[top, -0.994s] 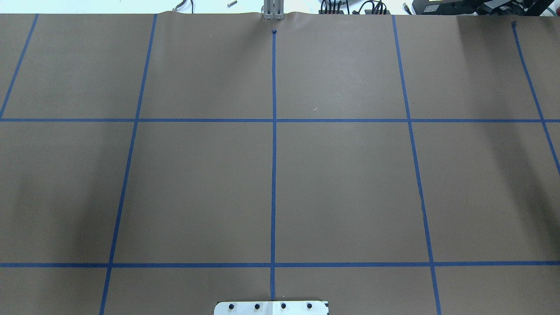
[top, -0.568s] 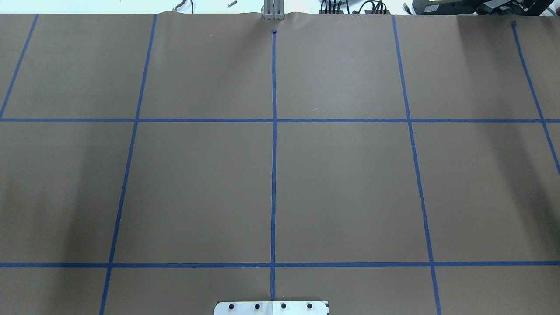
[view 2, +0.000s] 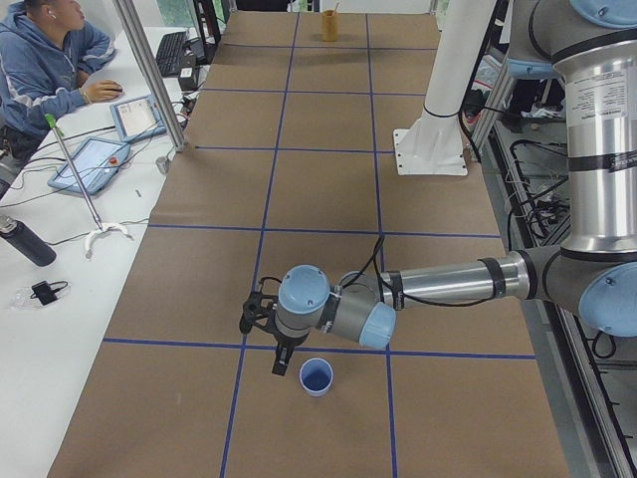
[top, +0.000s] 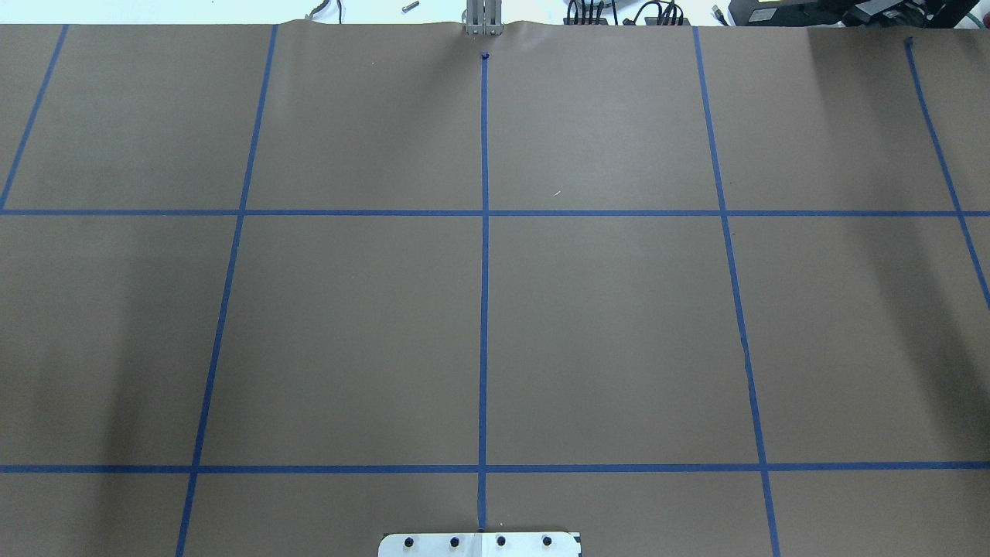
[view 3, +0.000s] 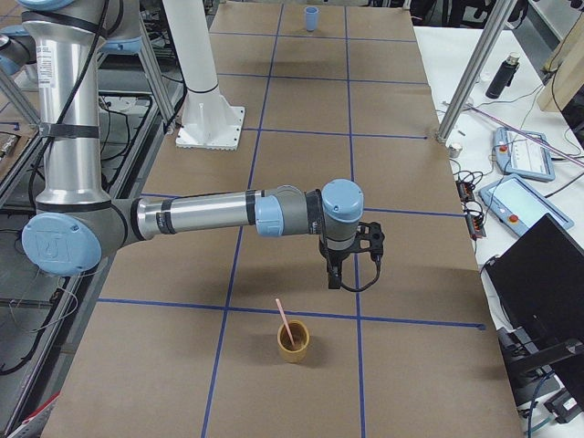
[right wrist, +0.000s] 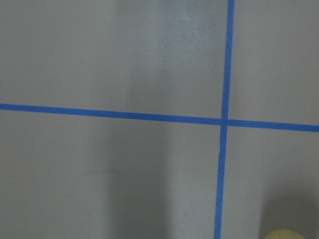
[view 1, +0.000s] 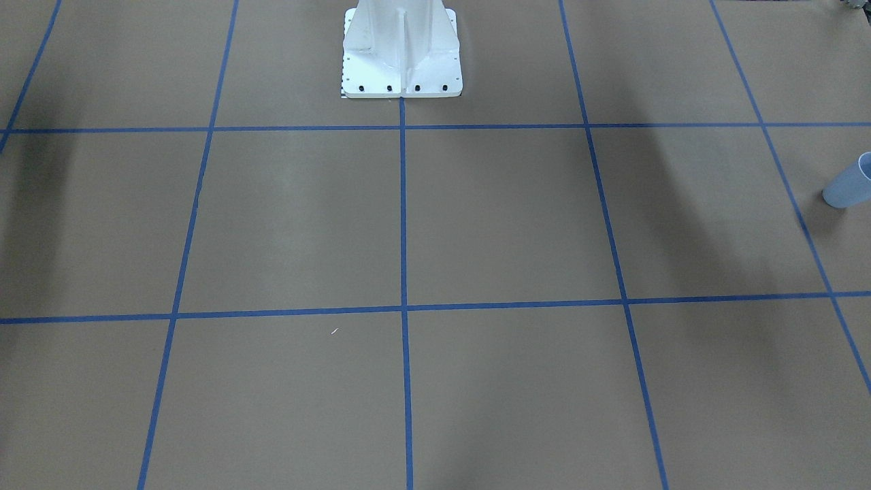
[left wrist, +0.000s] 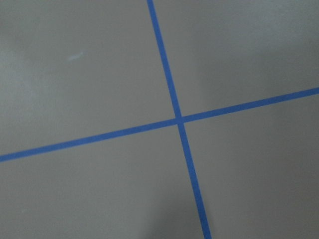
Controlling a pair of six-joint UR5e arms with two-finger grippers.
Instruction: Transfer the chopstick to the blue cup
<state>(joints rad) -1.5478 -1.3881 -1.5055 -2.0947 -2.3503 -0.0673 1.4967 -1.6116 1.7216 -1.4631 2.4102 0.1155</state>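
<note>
The blue cup (view 2: 317,376) stands upright on the brown table at my left end; it also shows in the front-facing view (view 1: 847,187) and far off in the exterior right view (view 3: 312,17). My left gripper (view 2: 280,366) points down just beside the cup and above the table; it is open. The pink chopstick (view 3: 285,321) leans in a tan cup (view 3: 294,342) at my right end. My right gripper (view 3: 334,281) hangs above the table a little beyond that cup; it is open. Neither wrist view shows fingers.
The tan cup's rim shows at the bottom of the right wrist view (right wrist: 285,234) and far off in the exterior left view (view 2: 329,25). The white robot pedestal (view 1: 401,47) stands mid-table. An operator (view 2: 45,60) sits at a side desk with tablets.
In the overhead view only the soft shadow on the table's left has shifted a little. No arm or object shows there.
</note>
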